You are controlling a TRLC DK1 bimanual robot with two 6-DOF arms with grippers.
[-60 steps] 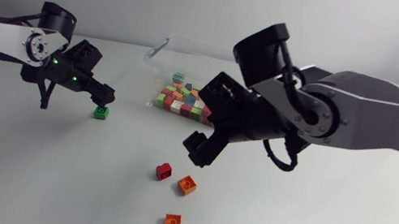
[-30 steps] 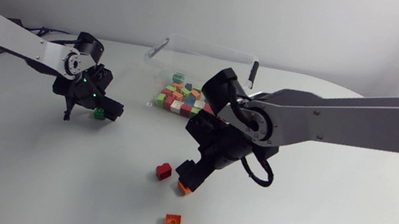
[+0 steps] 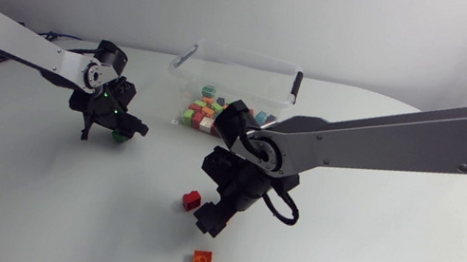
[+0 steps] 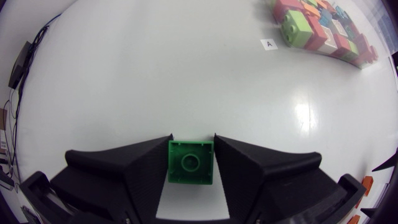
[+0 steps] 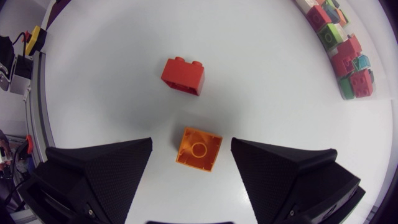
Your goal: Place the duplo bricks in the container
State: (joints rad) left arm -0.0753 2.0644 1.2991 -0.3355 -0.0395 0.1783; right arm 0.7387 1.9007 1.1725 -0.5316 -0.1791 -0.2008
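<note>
Left jaws clamped on green brick [image 4: 190,162]; lift clear of counter, carry to container [image 3: 247,54], 2 o'clock in head view. Right jaws apart around orange brick [image 5: 199,149]; centre, close squarely.

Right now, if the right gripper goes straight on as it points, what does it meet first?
Likely the orange brick, untouched between the right gripper's open fingers, which would reach the table beside it.
</note>
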